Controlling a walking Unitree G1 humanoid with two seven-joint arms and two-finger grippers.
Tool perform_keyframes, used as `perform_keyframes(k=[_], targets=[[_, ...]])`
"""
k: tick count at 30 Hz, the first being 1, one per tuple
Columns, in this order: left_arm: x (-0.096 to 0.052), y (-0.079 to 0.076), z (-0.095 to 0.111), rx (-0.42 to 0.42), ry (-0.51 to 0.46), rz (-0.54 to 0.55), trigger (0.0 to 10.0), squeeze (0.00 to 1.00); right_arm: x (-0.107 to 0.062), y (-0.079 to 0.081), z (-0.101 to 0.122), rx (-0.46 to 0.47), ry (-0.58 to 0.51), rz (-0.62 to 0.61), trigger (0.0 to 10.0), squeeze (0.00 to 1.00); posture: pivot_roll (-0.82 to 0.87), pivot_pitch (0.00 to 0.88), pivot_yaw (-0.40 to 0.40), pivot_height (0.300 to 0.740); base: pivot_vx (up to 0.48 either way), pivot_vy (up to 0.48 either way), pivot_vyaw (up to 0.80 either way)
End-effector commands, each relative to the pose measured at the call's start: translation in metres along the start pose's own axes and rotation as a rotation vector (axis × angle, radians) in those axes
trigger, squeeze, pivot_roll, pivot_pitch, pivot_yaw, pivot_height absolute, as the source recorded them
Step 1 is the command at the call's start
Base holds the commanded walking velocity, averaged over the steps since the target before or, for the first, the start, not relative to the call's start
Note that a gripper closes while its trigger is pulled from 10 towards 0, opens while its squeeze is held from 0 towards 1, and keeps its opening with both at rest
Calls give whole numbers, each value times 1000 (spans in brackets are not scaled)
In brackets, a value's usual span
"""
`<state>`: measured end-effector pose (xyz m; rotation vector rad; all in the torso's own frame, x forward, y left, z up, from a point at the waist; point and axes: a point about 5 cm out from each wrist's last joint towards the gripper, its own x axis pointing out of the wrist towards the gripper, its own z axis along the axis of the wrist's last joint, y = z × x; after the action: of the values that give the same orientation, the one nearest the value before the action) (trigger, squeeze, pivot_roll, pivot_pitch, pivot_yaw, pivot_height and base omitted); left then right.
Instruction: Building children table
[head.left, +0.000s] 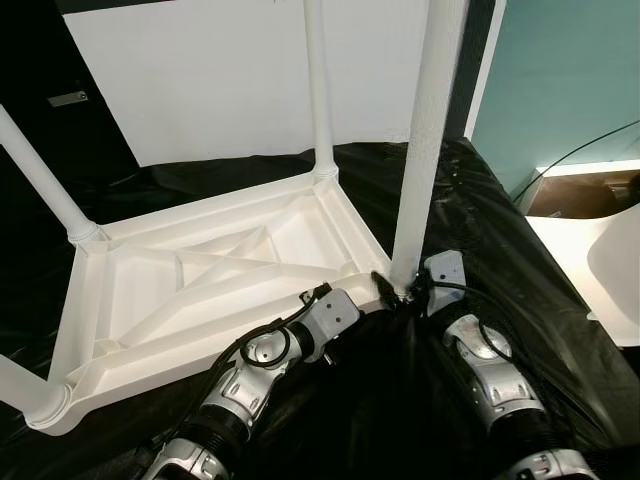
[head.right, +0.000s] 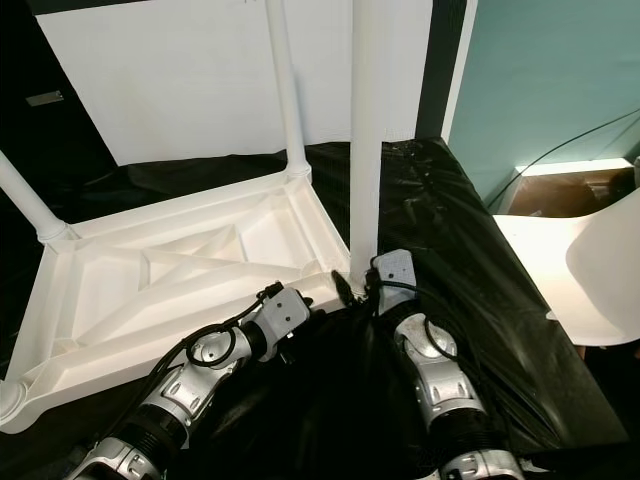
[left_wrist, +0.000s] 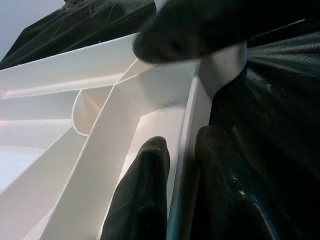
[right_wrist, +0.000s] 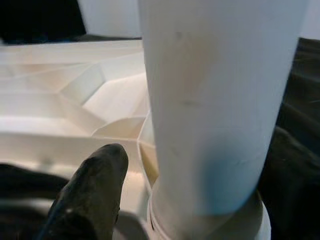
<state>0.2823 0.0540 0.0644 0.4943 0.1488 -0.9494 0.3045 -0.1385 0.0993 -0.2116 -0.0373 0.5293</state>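
A white plastic children's table (head.left: 215, 275) lies upside down on a black sheet (head.left: 500, 230), its ribbed underside up. Three legs stand in its corner sockets: a far one (head.left: 318, 90), a left one (head.left: 40, 180) and a thick near-right one (head.left: 425, 140). A fourth leg (head.left: 15, 380) shows at the near-left corner. My left gripper (left_wrist: 182, 137) is shut on the table's near rim (left_wrist: 187, 150), one finger (left_wrist: 145, 195) inside and one (left_wrist: 225, 190) outside. My right gripper (head.left: 402, 290) sits at the base of the near-right leg (right_wrist: 220, 100), close against its socket.
A white board (head.left: 220, 70) leans behind the table. To the right are a teal wall (head.left: 570, 70), an open cardboard box (head.left: 580, 195) with a cable over it, and a white moulded seat (head.left: 610, 270). The black sheet drops off on that side.
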Motion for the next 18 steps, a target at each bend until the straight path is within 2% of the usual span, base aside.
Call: perform_keyframes(k=[1, 4, 7, 9, 12, 13, 14, 15, 18], targets=[[-11, -41, -58, -73, 273, -166, 10000, 0, 0, -1, -4, -16, 55, 130, 10000, 0, -101, 0, 51, 740, 0, 0, 0], [-11, -41, -58, -72, 273, -167, 10000, 0, -3, -10, -4, -26, 98, 210, 10000, 0, -105, 0, 53, 740, 0, 0, 0], [-11, -41, -58, -72, 272, -167, 10000, 0, -4, -13, -4, -25, 106, 230, 10000, 0, -105, 0, 53, 740, 0, 0, 0], [-11, -40, -58, -69, 273, -169, 10000, 0, -5, -32, 2, -80, 123, 264, 10000, 0, -107, 0, 55, 740, 0, 0, 0], [-11, -40, -58, -69, 273, -169, 10000, 0, -6, -37, 4, -92, 127, 270, 10000, 0, -108, 0, 56, 740, 0, 0, 0], [-11, -40, -58, -68, 272, -169, 10000, 0, -6, -43, 5, -105, 129, 278, 4118, 0, -108, 0, 56, 740, 0, 0, 0], [-11, -40, -58, -68, 272, -169, 10000, 0, -6, -43, 5, -105, 129, 278, 4118, 0, -108, 0, 56, 740, 0, 0, 0], [-11, -40, -58, -68, 272, -170, 10000, 0, -6, -46, 7, -104, 124, 295, 0, 0, -108, 0, 56, 740, 0, 0, 0], [-11, -40, -58, -68, 272, -169, 10000, 0, -5, -49, 9, -105, 119, 321, 0, 0, -101, 0, 54, 740, 0, 0, 0]])
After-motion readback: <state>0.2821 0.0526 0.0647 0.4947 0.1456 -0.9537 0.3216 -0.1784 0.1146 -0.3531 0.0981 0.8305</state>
